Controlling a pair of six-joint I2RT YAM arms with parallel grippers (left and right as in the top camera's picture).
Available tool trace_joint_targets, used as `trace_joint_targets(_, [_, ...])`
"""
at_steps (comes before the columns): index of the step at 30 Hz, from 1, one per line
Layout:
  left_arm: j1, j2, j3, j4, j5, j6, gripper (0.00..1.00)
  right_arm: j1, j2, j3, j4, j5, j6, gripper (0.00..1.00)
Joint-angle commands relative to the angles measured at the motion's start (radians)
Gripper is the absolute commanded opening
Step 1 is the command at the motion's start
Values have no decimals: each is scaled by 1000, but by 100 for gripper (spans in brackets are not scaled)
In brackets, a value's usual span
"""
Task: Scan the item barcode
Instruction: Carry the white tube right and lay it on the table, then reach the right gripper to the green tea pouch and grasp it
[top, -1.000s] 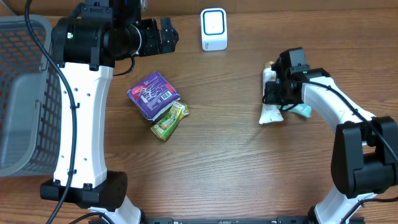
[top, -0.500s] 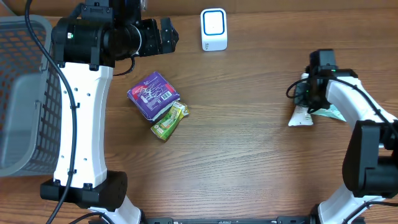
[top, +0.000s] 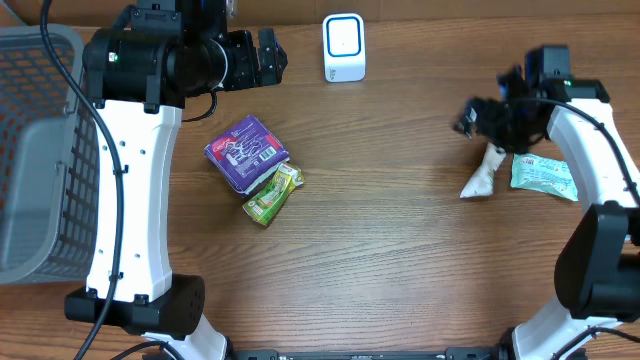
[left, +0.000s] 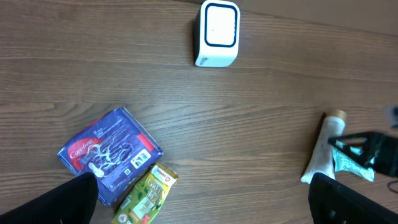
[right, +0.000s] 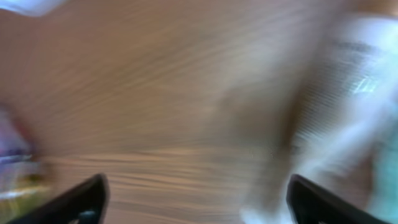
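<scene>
The white barcode scanner (top: 344, 47) (left: 217, 33) stands at the table's far edge. A purple packet (top: 246, 152) (left: 111, 155) and a green tea packet (top: 272, 193) (left: 144, 196) lie left of centre. At the right, a white packet (top: 478, 175) (left: 321, 152) lies beside a teal packet (top: 543, 175) (left: 351, 163). My right gripper (top: 472, 115) (right: 202, 202) hovers just above the white packet, open and holding nothing; its wrist view is blurred, with the white packet (right: 348, 93) at the right. My left gripper (top: 268, 55) (left: 202, 205) hangs open, high at the back left, empty.
A grey wire basket (top: 30, 150) takes up the left edge of the table. The left arm's white column (top: 135, 190) stands between the basket and the purple packet.
My right gripper pushed the white packet and the teal packet rightward along the table, opened and pulled up off them. The left arm has not moved.
</scene>
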Motion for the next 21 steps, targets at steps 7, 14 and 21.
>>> trace_joint_targets(7, [-8,4,-2,4,4,12,100,367,2,-80,170,-271,190,100])
trace_joint_targets(14, [-7,4,-2,4,5,12,100,710,37,-183,475,92,684,93])
trace_joint_targets(21, [-7,4,-2,4,4,12,99,857,108,-183,544,353,820,88])
